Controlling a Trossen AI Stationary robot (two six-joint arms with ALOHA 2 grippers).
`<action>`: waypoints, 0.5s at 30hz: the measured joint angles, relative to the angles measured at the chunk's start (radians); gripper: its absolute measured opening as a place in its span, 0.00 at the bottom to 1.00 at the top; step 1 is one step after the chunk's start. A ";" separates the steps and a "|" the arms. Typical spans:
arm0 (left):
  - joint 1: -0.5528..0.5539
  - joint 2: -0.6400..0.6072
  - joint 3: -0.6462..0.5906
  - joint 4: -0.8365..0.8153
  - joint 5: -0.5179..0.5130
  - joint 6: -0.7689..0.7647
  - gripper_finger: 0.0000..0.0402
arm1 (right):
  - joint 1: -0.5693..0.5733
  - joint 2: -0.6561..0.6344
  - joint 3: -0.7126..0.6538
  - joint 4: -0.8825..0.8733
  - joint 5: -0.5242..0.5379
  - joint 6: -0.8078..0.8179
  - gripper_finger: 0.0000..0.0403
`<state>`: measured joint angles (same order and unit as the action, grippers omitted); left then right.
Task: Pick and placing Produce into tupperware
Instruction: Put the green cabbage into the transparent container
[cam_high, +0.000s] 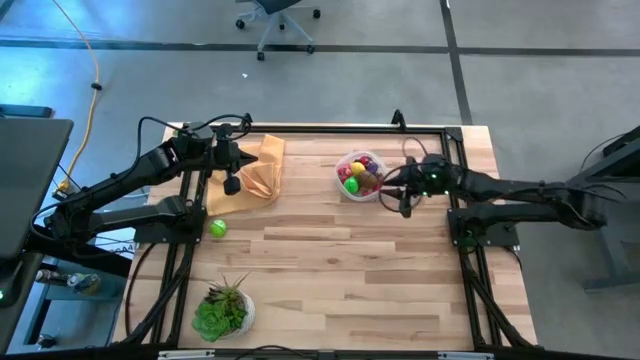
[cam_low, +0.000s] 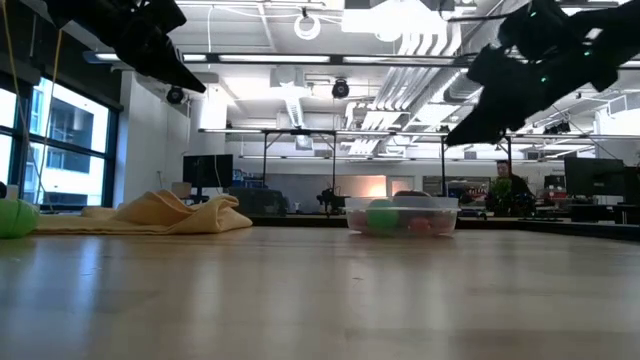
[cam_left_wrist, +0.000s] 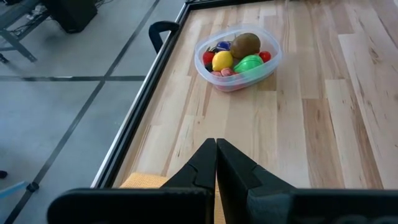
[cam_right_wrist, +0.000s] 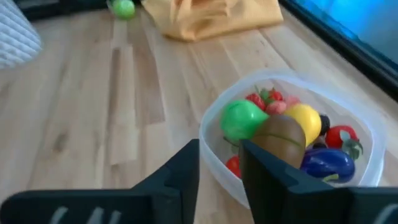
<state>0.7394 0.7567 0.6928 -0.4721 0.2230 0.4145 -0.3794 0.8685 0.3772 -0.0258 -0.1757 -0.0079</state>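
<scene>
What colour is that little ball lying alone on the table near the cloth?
The ball is bright green; the high view shows it best, just below the tan-orange cloth.

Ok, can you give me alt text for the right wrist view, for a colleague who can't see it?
A clear tub on a wooden table holds toy produce: green, yellow, brown, red and purple pieces. The right gripper hangs just above the tub's near rim, fingers slightly apart and empty. Farther off lie a tan-orange cloth and one loose green ball.
</scene>
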 joint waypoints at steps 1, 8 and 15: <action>0.000 0.000 0.000 0.000 0.000 0.000 0.01 | 0.000 -0.036 -0.005 -0.014 -0.005 0.005 0.25; 0.000 0.000 0.000 0.007 0.000 0.000 0.01 | 0.002 -0.225 -0.006 -0.174 -0.007 -0.015 0.14; 0.000 0.000 0.000 0.007 0.000 0.000 0.01 | 0.002 -0.321 -0.006 -0.218 -0.007 -0.036 0.08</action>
<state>0.7395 0.7570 0.6927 -0.4652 0.2227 0.4141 -0.3775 0.5473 0.3710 -0.2437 -0.1825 -0.0438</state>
